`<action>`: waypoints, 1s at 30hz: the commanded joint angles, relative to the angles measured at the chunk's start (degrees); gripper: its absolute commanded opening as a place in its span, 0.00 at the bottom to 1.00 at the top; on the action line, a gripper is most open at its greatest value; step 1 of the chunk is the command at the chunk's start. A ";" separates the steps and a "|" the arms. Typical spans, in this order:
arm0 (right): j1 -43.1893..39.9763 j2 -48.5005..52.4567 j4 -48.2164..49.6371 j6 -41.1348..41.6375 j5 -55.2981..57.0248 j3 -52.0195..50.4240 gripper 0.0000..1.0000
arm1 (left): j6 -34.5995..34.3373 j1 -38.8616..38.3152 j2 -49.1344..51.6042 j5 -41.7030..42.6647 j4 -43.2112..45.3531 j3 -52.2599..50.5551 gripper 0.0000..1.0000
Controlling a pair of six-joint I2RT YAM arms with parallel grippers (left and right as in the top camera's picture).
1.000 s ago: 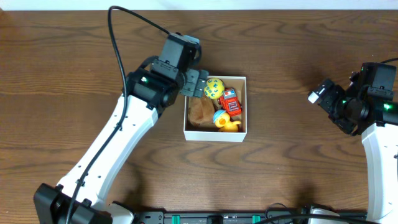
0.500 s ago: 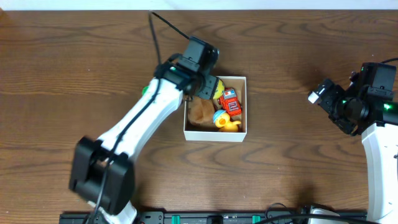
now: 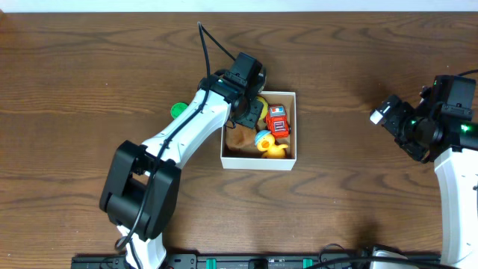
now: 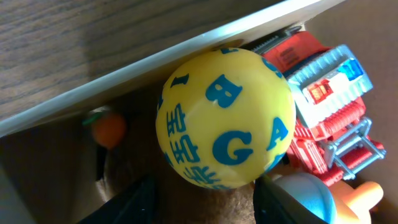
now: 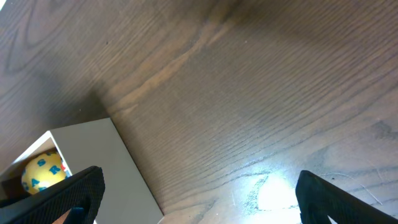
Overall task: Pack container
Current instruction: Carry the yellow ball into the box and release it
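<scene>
- left gripper (image 4: 205,186): fingers (image 4: 134,202) partly apart, either side of the lower edge of the yellow ball (image 4: 225,118); cannot tell if they pinch it or just flank it
- ball has blue letters and sits inside the container (image 4: 155,59), against the middle of the far wall by its white rim, just ahead of the fingertips
- red toy (image 4: 326,106) touches the ball's right side; small orange piece (image 4: 107,127) lies left of the ball on the brown floor
- overhead: container sits mid-table, left gripper over its far-left corner
- also inside: brown plush (image 3: 239,137) on the left, yellow duck (image 3: 272,148) at the near right
- green item (image 3: 178,110) on the table (image 3: 358,60), left of the container, apart from it
- right gripper (image 5: 199,180): fingers spread wide, nothing between them, well right of the container
</scene>
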 commanded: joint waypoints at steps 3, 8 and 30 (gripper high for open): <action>-0.52 0.02 -0.02 0.44 -0.22 0.28 0.99 | 0.37 0.35 -8.04 -1.16 0.22 0.31 0.51; -0.52 0.02 -0.02 0.44 -0.24 0.28 0.99 | 0.35 0.35 -13.86 -1.14 0.76 0.31 0.51; -0.52 0.02 -0.02 0.44 -0.22 0.28 0.99 | 0.37 -2.16 1.62 -1.16 1.55 0.13 0.47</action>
